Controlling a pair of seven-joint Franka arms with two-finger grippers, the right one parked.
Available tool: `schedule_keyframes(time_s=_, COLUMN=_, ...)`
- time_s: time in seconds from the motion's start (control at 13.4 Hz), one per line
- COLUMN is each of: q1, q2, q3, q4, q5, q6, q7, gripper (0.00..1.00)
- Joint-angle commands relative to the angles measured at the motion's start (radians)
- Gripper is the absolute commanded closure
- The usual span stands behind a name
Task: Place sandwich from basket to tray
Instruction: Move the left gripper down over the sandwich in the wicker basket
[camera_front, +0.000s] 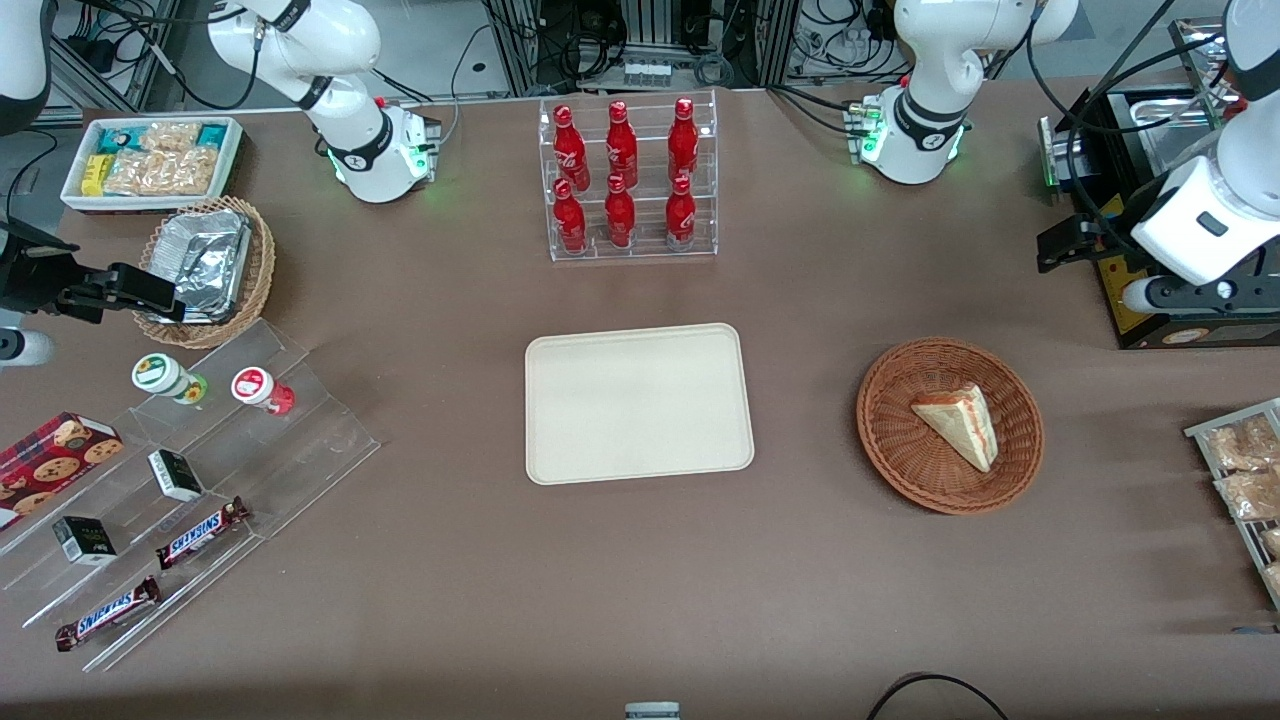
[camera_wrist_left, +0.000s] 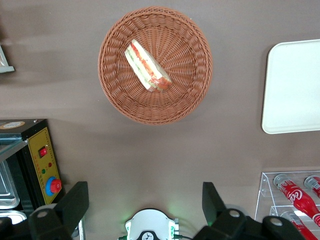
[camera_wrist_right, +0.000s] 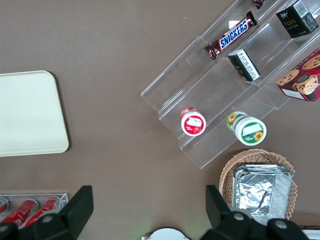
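The sandwich (camera_front: 958, 424) lies inside the reddish-brown wicker basket (camera_front: 885, 425) on the bench, well apart from the empty cream tray (camera_front: 638, 402). The left arm's gripper (camera_front: 1062, 243) hangs above the bench, farther from the front camera than the basket and off toward the working arm's end; its jaws are spread wide and hold nothing. In the wrist view the wedge's long axis runs diagonally across the line between the two fingers (camera_wrist_left: 75, 204), so the wrist would likely need turning before descent.

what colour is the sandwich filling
Red and green layers along the sandwich's cut edge, clearest in the left wrist view.
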Motion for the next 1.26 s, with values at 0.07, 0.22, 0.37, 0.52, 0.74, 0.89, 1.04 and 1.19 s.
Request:
schedule_keyframes(time_s=0.07, q1=0.005, q2=0.027, q3=0.004, q4=0.038, q5=-0.001, q6=-0.025, q7=0.014, gripper=0.0)
schedule_keyframes(time_s=0.22, q1=0.005, q2=0.045, q3=0.004, q4=0.029, q5=-0.001, q6=-0.019, q7=0.012, gripper=0.0)
schedule_keyframes(time_s=0.37, q1=0.002, q2=0.076, q3=0.004, q4=0.013, q5=0.0, q6=0.028, q7=-0.003, gripper=0.0)
schedule_keyframes(time_s=0.52, q1=-0.003, q2=0.082, q3=0.004, q4=-0.042, q5=0.005, q6=0.094, q7=-0.005, gripper=0.0)
schedule_keyframes(time_s=0.74, q1=-0.003, q2=0.102, q3=0.004, q4=-0.112, q5=0.006, q6=0.186, q7=-0.006, gripper=0.0)
schedule_keyframes(time_s=0.89, q1=0.002, q2=0.116, q3=0.004, q4=-0.167, q5=0.006, q6=0.261, q7=-0.008, gripper=0.0)
schedule_keyframes(time_s=1.04, q1=0.003, q2=0.114, q3=0.005, q4=-0.252, q5=0.006, q6=0.359, q7=-0.008, gripper=0.0)
schedule_keyframes(time_s=1.19, q1=0.005, q2=0.114, q3=0.008, q4=-0.324, q5=0.005, q6=0.441, q7=-0.032, gripper=0.0)
